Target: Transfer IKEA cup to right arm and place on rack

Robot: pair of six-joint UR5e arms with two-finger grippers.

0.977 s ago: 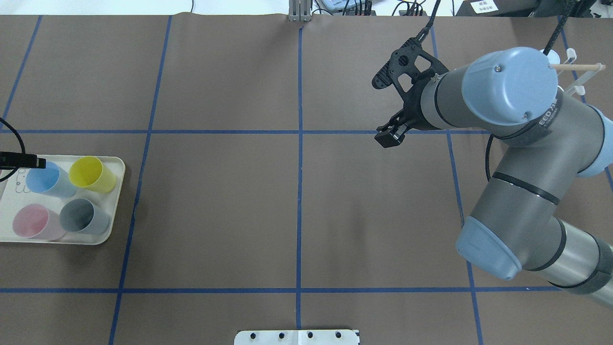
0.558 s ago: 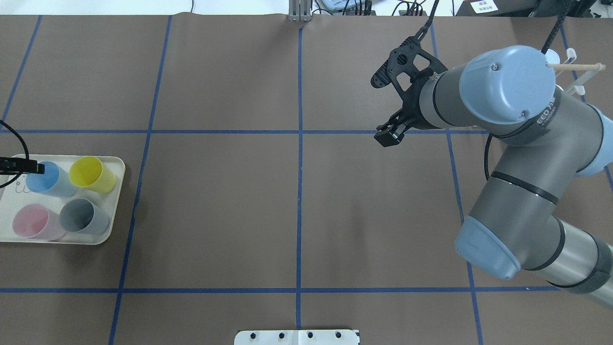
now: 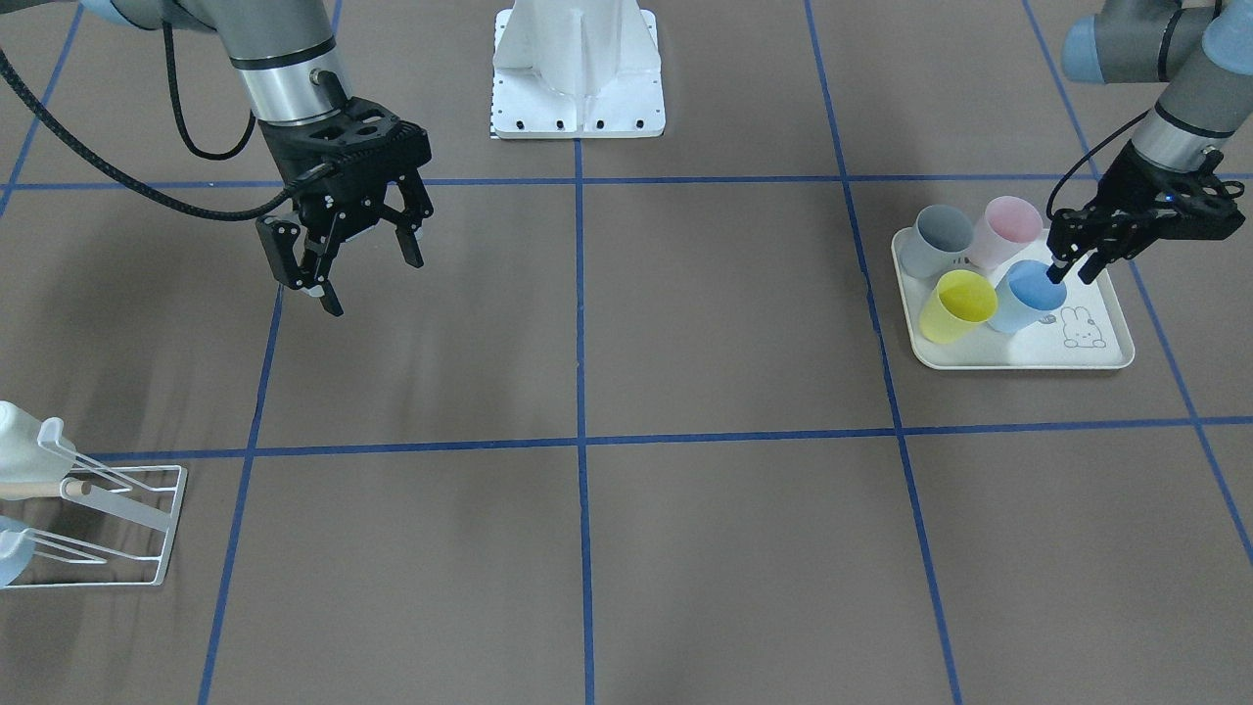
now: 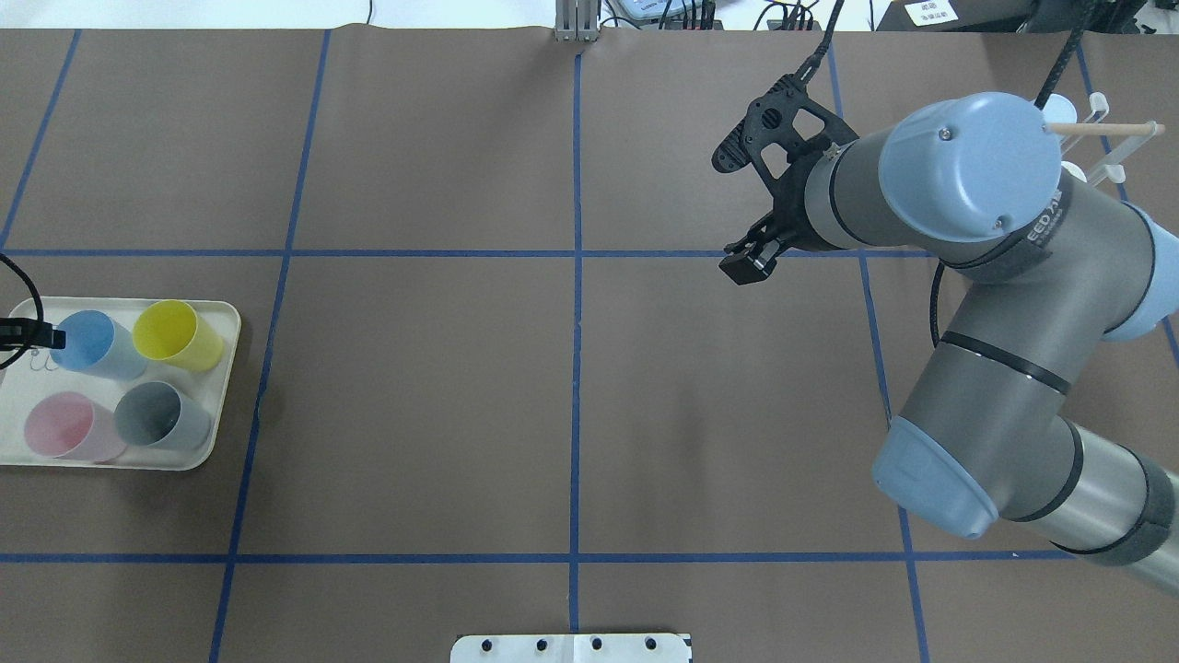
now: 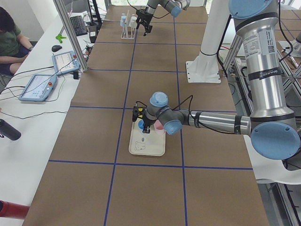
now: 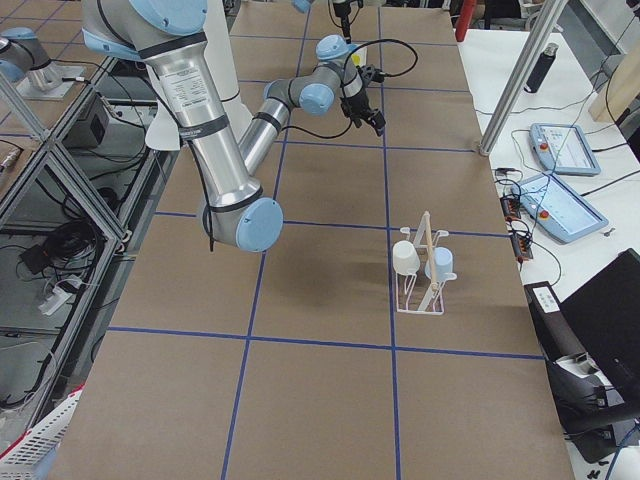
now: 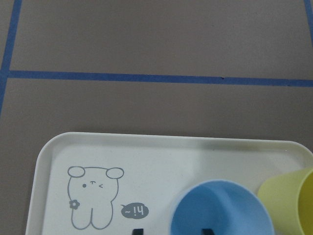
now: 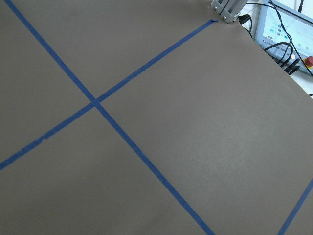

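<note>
Four IKEA cups stand on a cream tray [image 3: 1096, 352]: blue [image 3: 1028, 289], yellow [image 3: 954, 304], pink [image 3: 1008, 230] and grey [image 3: 940, 240]. My left gripper [image 3: 1071, 274] is open at the blue cup [image 7: 220, 210]. In the left wrist view one fingertip [image 7: 138, 230] is outside the cup's wall and the other inside, and they are not closed on it. My right gripper [image 3: 372, 284] hangs open and empty above the table's right half [image 4: 732, 214]. The white wire rack [image 3: 117, 519] with its wooden dowel stands at the far right [image 4: 1101, 138].
The rack [image 6: 425, 280] holds a white cup [image 6: 405, 258] and a pale blue cup [image 6: 440, 265]. The robot's white base [image 3: 578, 69] is at the near middle edge. A person [image 5: 9, 37] sits at a side desk with tablets and cables.
My left gripper has moved down onto the blue cup's rim, toward the tray's outer side. The right arm has shifted only slightly and stays open.
</note>
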